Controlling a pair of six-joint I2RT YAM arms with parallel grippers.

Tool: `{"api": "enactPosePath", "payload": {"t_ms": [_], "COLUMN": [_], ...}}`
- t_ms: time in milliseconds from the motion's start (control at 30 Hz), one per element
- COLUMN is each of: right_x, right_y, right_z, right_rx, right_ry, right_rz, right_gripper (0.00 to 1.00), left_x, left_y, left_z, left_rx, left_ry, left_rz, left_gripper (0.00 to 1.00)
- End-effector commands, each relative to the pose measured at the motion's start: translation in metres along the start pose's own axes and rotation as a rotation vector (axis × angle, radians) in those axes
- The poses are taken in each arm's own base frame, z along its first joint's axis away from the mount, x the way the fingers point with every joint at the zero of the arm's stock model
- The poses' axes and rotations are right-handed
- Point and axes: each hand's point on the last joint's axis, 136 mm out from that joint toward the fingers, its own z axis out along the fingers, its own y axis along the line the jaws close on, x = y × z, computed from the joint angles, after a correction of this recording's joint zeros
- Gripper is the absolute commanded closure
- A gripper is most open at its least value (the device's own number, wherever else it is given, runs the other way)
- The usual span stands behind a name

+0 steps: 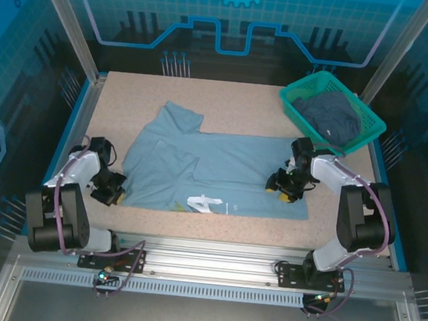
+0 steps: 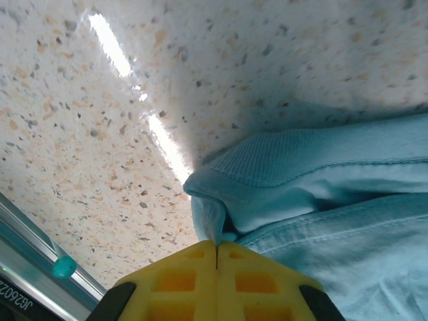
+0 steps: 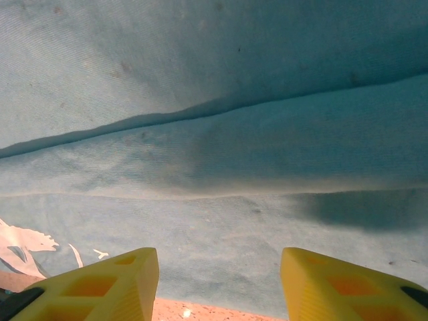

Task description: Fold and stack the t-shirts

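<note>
Fold under way on pale tee [image 1: 229, 166], spread mid-table: left gripper [image 2: 217, 257] clamped on its near-left edge, right gripper [image 3: 219, 267] jaws apart over its right side; right probably needs to clamp before lifting.

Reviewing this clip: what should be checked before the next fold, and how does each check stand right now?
1. Left pincer shut on pale shirt edge: ok.
2. Right pincer gripping cloth: not ok, jaws open over it.
3. Pale shirt lying flat: not ok, creased and folded over at its left.
4. Dark shirt out of the way in basket: ok.
5. Number of layers caught in the left pinch: cannot tell.
</note>
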Motion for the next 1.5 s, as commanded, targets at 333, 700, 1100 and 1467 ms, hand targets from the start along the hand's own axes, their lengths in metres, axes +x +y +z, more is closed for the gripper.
{"api": "enactPosePath", "payload": {"t_ms": [333, 700, 1100, 1467], "right_x": [0.004, 0.007, 0.007, 0.006], "right_y": [-0.031, -0.069, -0.067, -0.066], "right_z": [0.006, 0.015, 0.020, 0.020], "right_rx": [0.176, 0.338, 0.336, 0.339], "right_ry": [0.041, 0.092, 0.108, 0.116], "right_rz": [0.052, 0.130, 0.124, 0.126], "right_gripper": [0.50, 0.54, 0.54, 0.54], "left_x": [-0.021, -0.062, -0.042, -0.030], "left_y": [0.002, -0.020, -0.110, -0.137], "left_z": [-0.008, -0.010, -0.023, -0.006], "left_rx": [-0.089, -0.098, 0.250, 0.306], "left_ry": [-0.061, -0.157, -0.129, -0.033], "left_rz": [0.074, 0.127, 0.384, 0.510], "left_gripper": [0.97, 0.78, 0.58, 0.59]}}
